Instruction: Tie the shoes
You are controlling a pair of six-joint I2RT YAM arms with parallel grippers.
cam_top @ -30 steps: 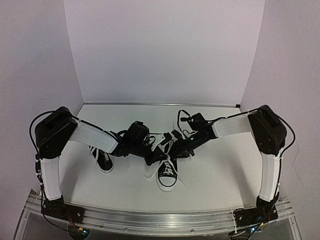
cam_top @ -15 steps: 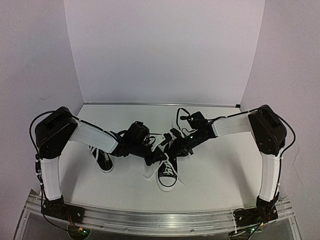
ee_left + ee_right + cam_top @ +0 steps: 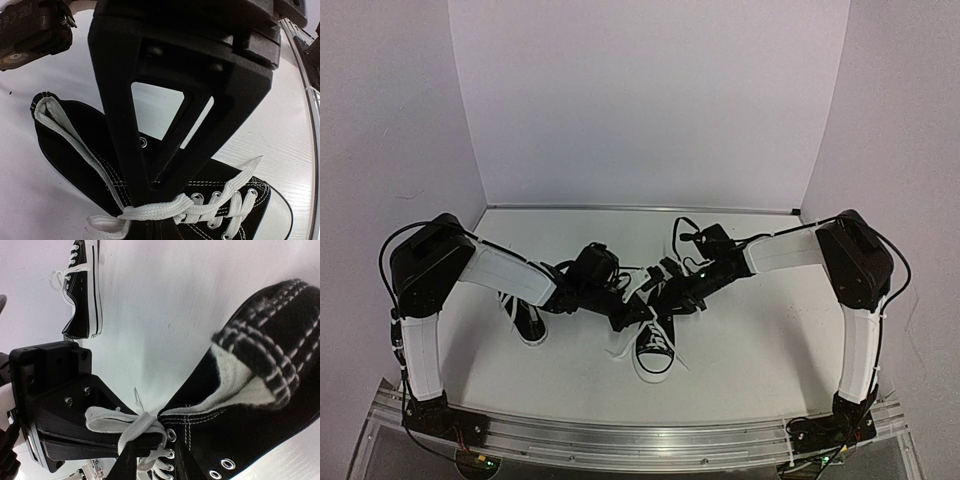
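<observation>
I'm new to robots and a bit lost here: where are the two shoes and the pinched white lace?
middle shoe [image 3: 655,345]: top view, its laced front.
second shoe [image 3: 530,325]: top view, its black upper.
white lace [image 3: 160,210]: left wrist view, the stretch near the eyelets.

Shoes [image 3: 655,345]: black canvas, white contrast stitching, white toe caps and soles. Laces [image 3: 165,210]: white. Eyelets [image 3: 216,194]: silver. Table [image 3: 750,340]: white. Arms [image 3: 505,272]: black joints, white link covers. Walls [image 3: 650,100]: pale lilac.
</observation>
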